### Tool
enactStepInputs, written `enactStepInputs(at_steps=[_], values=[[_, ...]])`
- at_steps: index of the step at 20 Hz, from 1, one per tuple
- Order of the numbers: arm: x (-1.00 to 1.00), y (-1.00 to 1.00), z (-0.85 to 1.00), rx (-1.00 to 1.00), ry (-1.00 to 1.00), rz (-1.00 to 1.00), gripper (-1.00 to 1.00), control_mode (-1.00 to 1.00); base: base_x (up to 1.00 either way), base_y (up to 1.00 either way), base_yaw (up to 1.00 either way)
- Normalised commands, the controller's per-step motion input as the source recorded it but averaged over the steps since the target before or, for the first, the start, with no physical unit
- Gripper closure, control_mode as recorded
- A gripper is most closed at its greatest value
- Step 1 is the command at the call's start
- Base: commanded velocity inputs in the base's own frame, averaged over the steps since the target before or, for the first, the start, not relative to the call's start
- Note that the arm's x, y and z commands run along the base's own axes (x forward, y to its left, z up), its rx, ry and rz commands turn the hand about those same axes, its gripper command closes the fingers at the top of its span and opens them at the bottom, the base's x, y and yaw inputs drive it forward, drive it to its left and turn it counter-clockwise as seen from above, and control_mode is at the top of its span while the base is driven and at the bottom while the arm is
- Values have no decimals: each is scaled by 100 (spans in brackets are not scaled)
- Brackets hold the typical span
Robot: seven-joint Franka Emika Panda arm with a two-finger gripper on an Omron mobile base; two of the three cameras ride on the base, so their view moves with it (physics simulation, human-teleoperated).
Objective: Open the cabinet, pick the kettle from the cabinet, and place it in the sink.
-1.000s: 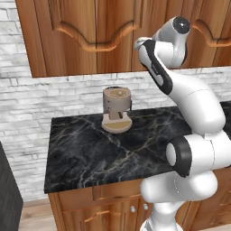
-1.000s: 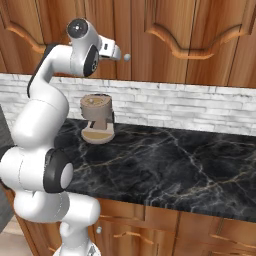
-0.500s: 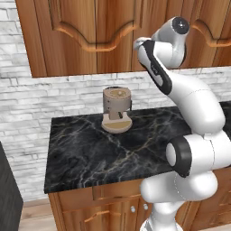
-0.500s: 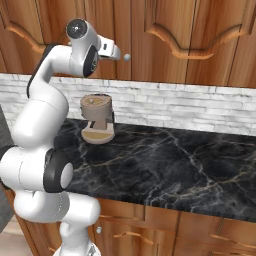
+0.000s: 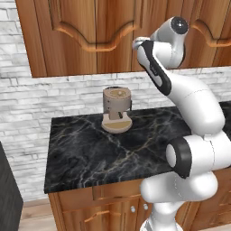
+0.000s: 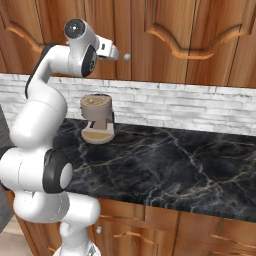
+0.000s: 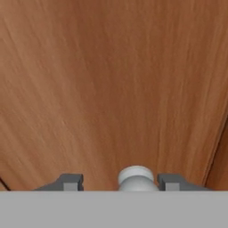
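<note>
The rendered scene was evenly and fairly brightly lit, with no single lamp visible and no harsh glare; the cabinet (image 5: 94,36) doors showed only a soft sheen along their arched mouldings. Soft shadows lay under the cabinet on the brick wall (image 5: 54,99) and beside the coffee machine (image 6: 97,117) on the black marble counter (image 6: 170,165), whose veins stayed crisp. The base views were sharp with no edge distortion, while the close hand view showed smooth, slightly smeared wood grain and a softly shaded knob (image 7: 136,179).
</note>
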Motion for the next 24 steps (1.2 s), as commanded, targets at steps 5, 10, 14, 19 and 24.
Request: enactStepInputs(at_steps=[5, 10, 14, 19, 24], values=[[-8, 5, -9, 9, 0, -1, 100, -100, 0, 0, 0], [-15, 3, -8, 11, 0, 0, 100, -100, 0, 0, 0], [-12, 16, -10, 4, 0, 0, 100, -100, 0, 0, 0], [-17, 30, -8, 0, 0, 0, 100, -100, 0, 0, 0], [-28, 28, -6, 0, 0, 0, 100, -100, 0, 0, 0]])
